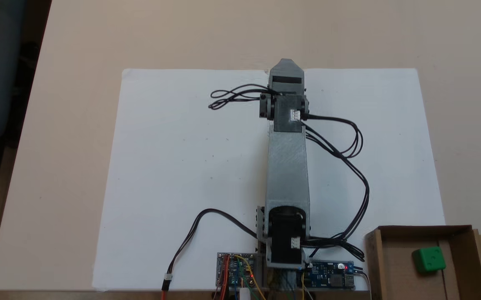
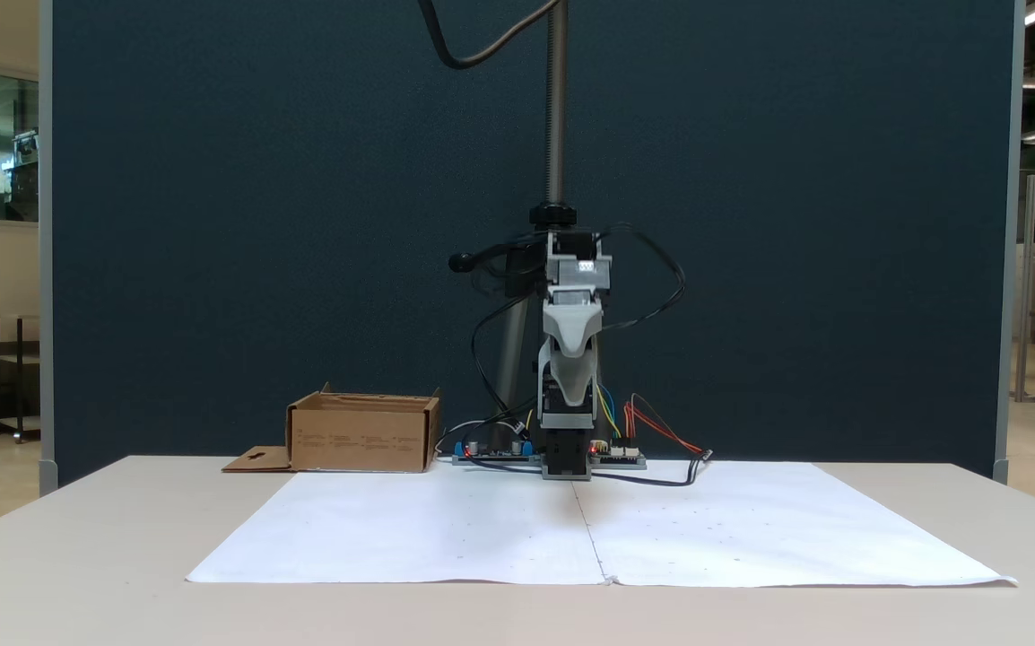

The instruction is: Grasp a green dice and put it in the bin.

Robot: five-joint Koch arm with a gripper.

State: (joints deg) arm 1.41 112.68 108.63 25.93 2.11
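The green dice lies inside the bin, on its floor, a little toward the wall that carries the side flap. The bin stands at the near right corner of the surface in the top-down fixed view, just beside the edge of the white paper sheet and the circuit boards at the arm's base.

The arm is stretched over the middle of the sheet, well apart from the bin. The fingers point downward in the front fixed view and hold nothing, and they lie one behind the other, partly apart.

The dice looks like hard plastic: light, stiff, not fragile, maybe a little slippery on its smooth faces. I think the best hold is on two opposite flat side faces, near the middle, not on the rounded edges. As a cube it has no long axis. It sits flat but turned a little against the bin walls, and the top face shows about three pips.

By my judgement the task is already finished.
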